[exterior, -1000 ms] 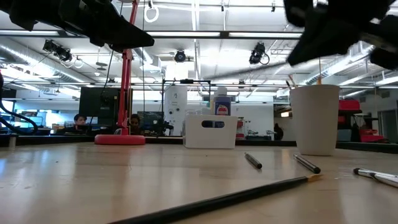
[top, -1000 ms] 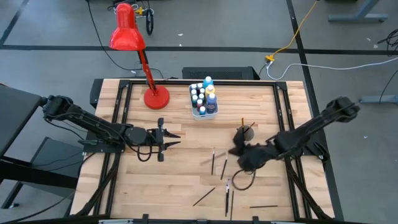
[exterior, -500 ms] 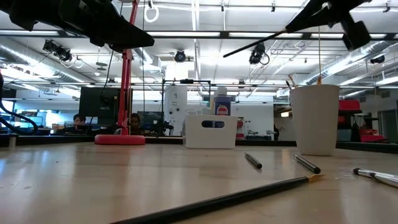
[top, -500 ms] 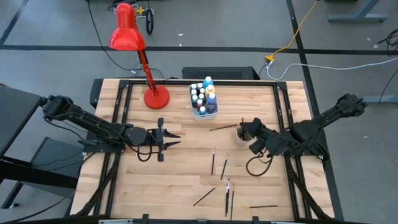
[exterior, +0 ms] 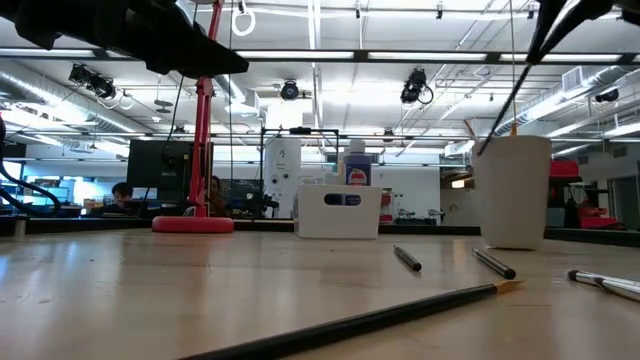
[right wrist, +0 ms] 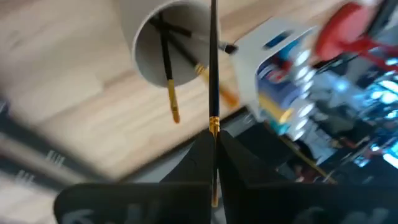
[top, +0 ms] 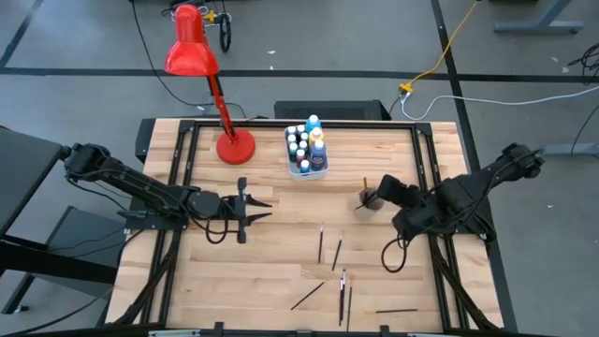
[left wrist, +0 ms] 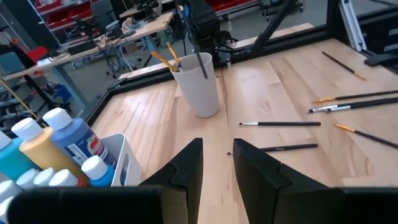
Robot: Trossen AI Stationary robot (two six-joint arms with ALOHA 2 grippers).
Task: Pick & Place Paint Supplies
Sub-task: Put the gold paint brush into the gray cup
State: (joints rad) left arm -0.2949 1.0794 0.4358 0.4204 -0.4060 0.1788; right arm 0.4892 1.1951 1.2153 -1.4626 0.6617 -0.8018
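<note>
My right gripper [right wrist: 213,163] is shut on a thin dark paintbrush [exterior: 520,80] just above the white cup [exterior: 512,190], which stands at the table's right and holds other brushes [left wrist: 165,59]. The held brush slants steeply down, its free end at the cup's rim [right wrist: 208,37]; I cannot tell whether it is inside. Several loose brushes [top: 329,248] lie flat on the table nearer the front. The paint bottles [top: 307,145] stand in a white tub at the far middle. My left gripper [left wrist: 217,163] waits open at the table's left [top: 248,208], with nothing between its fingers. My right gripper pinches the brush between its two fingers just behind the gold ferrule [right wrist: 213,126], at one end of the brush. The fingers slant down from the table's right, in line with the brush. The long handle [right wrist: 212,62] sticks out past the fingertips toward the cup, lifted clear of the table.
A red desk lamp [top: 192,51] stands with its base [top: 235,148] at the far left of the tub [left wrist: 127,155]. Bare wood lies between the two arms and along the near left. A cable loop [top: 395,253] hangs under the right arm.
My right gripper has risen from the loose brushes and gone toward the far edge, to the cup, staying shut on the brush. It has tipped and rolled, so the brush has swung from about level to steeply down, its free end now at the cup's rim.
</note>
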